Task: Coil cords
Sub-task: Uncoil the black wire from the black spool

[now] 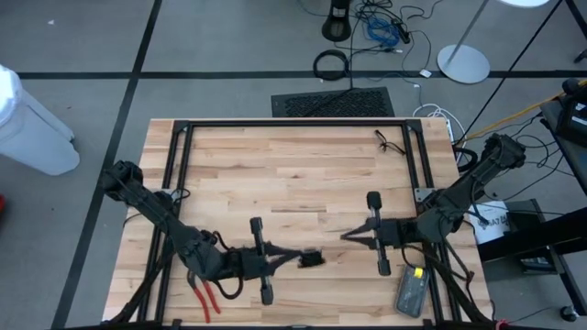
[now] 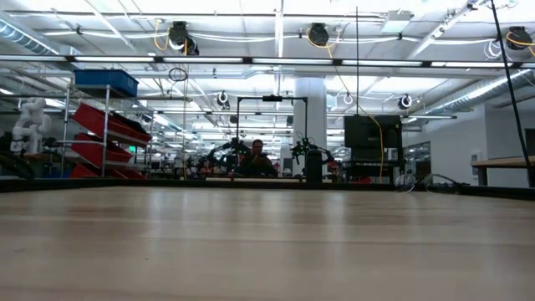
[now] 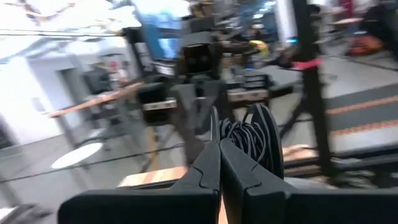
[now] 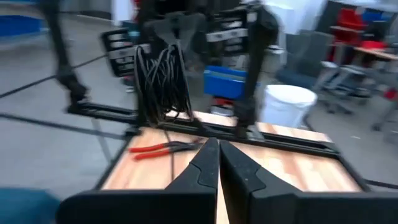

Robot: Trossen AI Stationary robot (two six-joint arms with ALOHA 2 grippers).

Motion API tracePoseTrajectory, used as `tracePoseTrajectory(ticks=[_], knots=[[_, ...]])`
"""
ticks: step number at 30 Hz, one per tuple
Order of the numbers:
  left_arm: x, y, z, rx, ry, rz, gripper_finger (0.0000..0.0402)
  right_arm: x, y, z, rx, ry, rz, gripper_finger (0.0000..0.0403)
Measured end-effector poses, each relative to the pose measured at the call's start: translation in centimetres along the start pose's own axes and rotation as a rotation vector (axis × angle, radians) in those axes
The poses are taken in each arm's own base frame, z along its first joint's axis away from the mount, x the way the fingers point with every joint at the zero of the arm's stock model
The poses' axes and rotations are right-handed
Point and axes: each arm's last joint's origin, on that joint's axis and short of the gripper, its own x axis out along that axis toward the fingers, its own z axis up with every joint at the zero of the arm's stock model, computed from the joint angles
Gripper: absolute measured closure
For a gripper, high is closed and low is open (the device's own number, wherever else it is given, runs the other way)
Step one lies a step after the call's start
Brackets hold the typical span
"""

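Observation:
A coiled bundle of thin black cord (image 1: 312,259) hangs in the air over the table's near middle, with my left gripper (image 1: 298,259) shut on it. In the right wrist view the cord bundle (image 4: 163,81) shows as long loops dangling below the left arm's fingers. My right gripper (image 1: 347,236) is shut and empty. It is raised and points toward the bundle from the right, a short gap away. Another thin black cord (image 1: 390,142) lies loose on the table at the far right. The low view shows neither gripper. My left gripper pinches the bundle's strands (image 3: 235,134) between its two fingers, at the upper part of the loops. The fingers lie about level and come from the table's left. The loops (image 4: 165,93) hang below the fingers, lifted clear of the table.
Red-handled pliers (image 1: 204,298) lie at the near left edge, also seen as pliers (image 4: 165,148) in the right wrist view. A grey and yellow device (image 1: 411,291) sits at the near right. A black frame (image 1: 293,124) borders the wooden tabletop.

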Motion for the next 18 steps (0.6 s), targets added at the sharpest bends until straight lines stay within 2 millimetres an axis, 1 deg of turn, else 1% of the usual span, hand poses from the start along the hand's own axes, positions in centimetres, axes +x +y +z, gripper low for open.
tracePoseTrajectory(ticks=[3, 8, 13, 18], knots=[[0.1, -0.1, -0.3, -0.023, 0.003, -0.064, 0.0401, 0.2, 0.4, -0.2, 0.002, 0.008, 0.052, 0.0403], [0.3, -0.1, -0.7, -0.058, 0.031, -0.081, 0.0401, 0.6, 1.2, -0.5, 0.017, 0.013, 0.065, 0.0395], [0.2, -0.3, -1.0, -0.086, 0.058, -0.09, 0.0402, 1.2, 1.8, -0.3, 0.057, -0.044, 0.067, 0.0359], [0.2, -0.3, -1.2, -0.094, 0.075, -0.092, 0.0401, 1.8, 2.0, -0.8, 0.08, -0.017, 0.055, 0.0318]])
